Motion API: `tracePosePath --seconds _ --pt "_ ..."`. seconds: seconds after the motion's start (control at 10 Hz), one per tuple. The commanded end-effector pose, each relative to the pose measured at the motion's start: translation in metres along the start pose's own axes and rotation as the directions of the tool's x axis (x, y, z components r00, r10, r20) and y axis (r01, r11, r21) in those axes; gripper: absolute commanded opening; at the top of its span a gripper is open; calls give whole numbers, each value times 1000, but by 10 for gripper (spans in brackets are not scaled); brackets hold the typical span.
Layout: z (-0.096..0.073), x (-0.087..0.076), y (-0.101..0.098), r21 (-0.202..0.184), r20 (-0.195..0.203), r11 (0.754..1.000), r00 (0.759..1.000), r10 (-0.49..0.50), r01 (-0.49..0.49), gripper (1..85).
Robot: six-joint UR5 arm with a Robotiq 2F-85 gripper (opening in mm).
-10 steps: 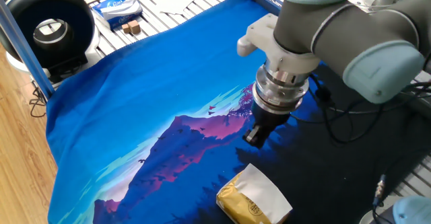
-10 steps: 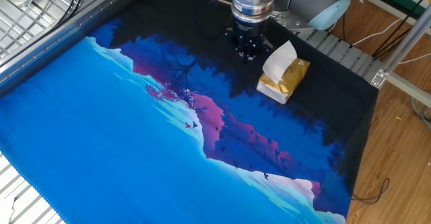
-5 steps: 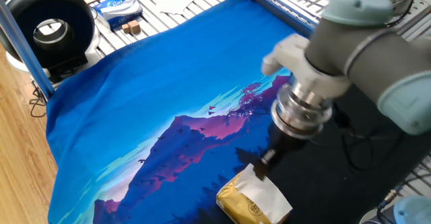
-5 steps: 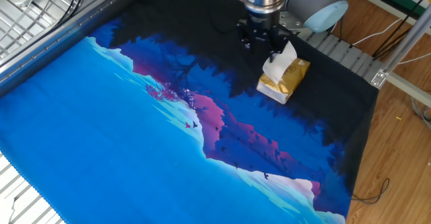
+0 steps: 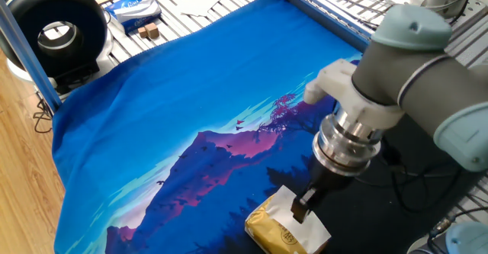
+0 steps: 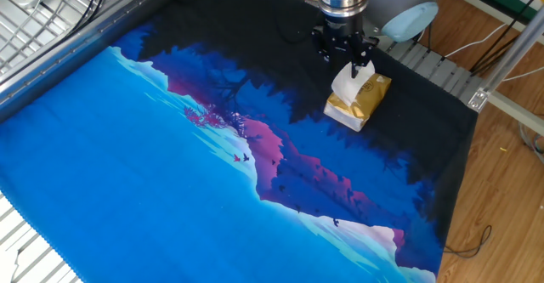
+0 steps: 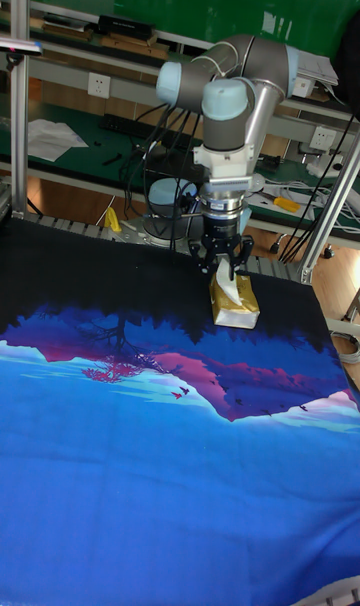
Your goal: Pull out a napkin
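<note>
Napkin (image 6: 346, 87) pokes from gold pack (image 6: 364, 100); tool (image 6: 346, 60) right above it.

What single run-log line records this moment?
phase: reach | gripper: jaws open, straddling napkin | napkin: upright in gold-yellow pack, not pulled out | grasp: not yet

A blue, purple and black printed cloth (image 5: 175, 101) showing a mountain landscape covers a table whose slatted metal top (image 6: 34, 28) shows at the edges. Wooden floor (image 5: 23, 200) lies beside the table, and a round black device (image 5: 55, 34) stands near its corner next to a blue-and-white packet (image 5: 131, 10). Behind the table, a green wall (image 7: 200, 1) rises above a shelf (image 7: 90, 61) carrying papers (image 7: 50, 138) and cables.
</note>
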State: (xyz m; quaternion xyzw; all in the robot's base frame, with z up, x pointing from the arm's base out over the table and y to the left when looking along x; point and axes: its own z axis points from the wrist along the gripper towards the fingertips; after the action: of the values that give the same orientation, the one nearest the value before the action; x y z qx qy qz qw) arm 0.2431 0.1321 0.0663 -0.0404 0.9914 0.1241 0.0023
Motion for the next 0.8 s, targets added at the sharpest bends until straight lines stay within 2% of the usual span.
tracePosePath --seconds 0.0,0.3,0.5,0.7 --pt "4 3 5 -26 -5 999 1000 20 -20 383" --pt "-1 -2 15 -68 -2 997 999 37 -37 280" --pt "-4 -3 18 -78 -5 996 999 44 -44 220" --pt "-6 -6 19 -76 -7 996 998 55 -55 117"
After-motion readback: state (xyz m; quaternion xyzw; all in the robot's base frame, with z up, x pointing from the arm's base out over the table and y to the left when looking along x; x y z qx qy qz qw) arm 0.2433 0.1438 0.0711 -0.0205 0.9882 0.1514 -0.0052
